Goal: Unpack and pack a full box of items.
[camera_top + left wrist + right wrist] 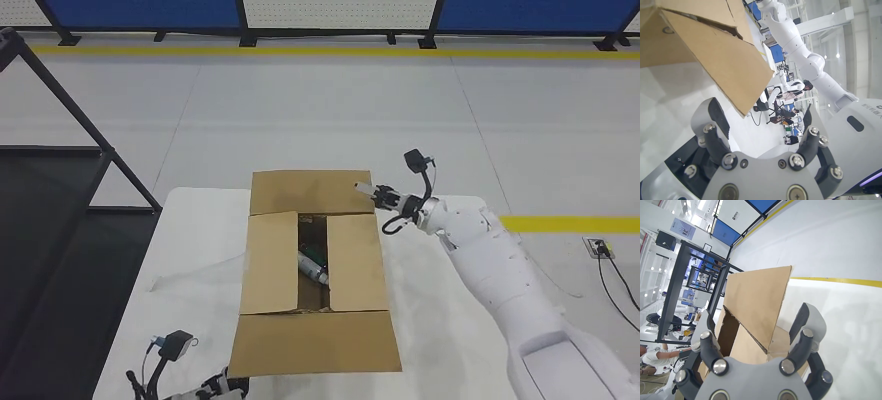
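Your box [315, 340] sits mid-surface [190, 260], a bottle [312, 268] inside it, right claw [366, 187] at its far right corner.

everything is lit brightly and evenly. small round ceiling lamps [837, 55] are seen glaring far beyond the left gripper [762, 108] jaws. the white table [200, 250] is nearly washed out, and the box [355, 265] interior is left in deep shadow. past the right gripper [755, 311] jaws, the yellow floor line [838, 280] is bent by lens distortion.
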Robot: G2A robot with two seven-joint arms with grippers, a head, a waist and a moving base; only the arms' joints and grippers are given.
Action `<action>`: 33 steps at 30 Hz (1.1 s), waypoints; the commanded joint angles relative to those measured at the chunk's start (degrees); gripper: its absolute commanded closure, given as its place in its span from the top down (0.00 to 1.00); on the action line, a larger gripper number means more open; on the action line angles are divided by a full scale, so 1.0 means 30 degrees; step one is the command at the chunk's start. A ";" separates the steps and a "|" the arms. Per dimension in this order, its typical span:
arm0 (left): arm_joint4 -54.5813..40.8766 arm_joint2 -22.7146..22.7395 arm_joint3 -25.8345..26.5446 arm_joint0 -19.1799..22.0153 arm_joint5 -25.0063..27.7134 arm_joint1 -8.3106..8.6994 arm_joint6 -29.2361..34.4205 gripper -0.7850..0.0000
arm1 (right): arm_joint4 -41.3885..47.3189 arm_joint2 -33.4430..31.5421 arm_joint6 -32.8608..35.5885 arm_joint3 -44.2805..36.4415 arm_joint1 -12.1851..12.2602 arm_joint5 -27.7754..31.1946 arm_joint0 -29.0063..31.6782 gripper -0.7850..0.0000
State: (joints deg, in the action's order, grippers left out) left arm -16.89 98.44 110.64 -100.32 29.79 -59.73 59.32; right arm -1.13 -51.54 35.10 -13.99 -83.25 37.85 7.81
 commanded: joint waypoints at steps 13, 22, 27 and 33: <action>-0.1388 0.0710 0.0057 -0.0163 0.0823 0.0139 -0.0582 1.00 | 0.3274 -0.1373 0.5389 0.0276 0.0197 0.2672 0.0045 1.00; -0.2184 0.1385 0.0092 -0.0473 0.1378 0.0205 -0.0972 1.00 | 0.3838 -0.1637 0.6918 -0.0280 0.0360 0.3526 0.0294 1.00; -0.2684 0.1728 0.0110 -0.0646 0.1544 0.0225 -0.1262 1.00 | 0.3778 -0.1410 0.6982 -0.1340 0.0502 0.3465 0.0624 1.00; -0.3414 0.1795 0.0174 -0.0790 0.1760 0.0236 -0.1281 1.00 | 0.3633 -0.0950 0.6880 -0.2751 0.0866 0.3567 0.1000 1.00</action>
State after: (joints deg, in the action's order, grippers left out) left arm -26.78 103.89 111.13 -102.66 35.00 -59.03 55.32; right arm 9.96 -54.58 55.83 -21.89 -80.81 48.46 10.76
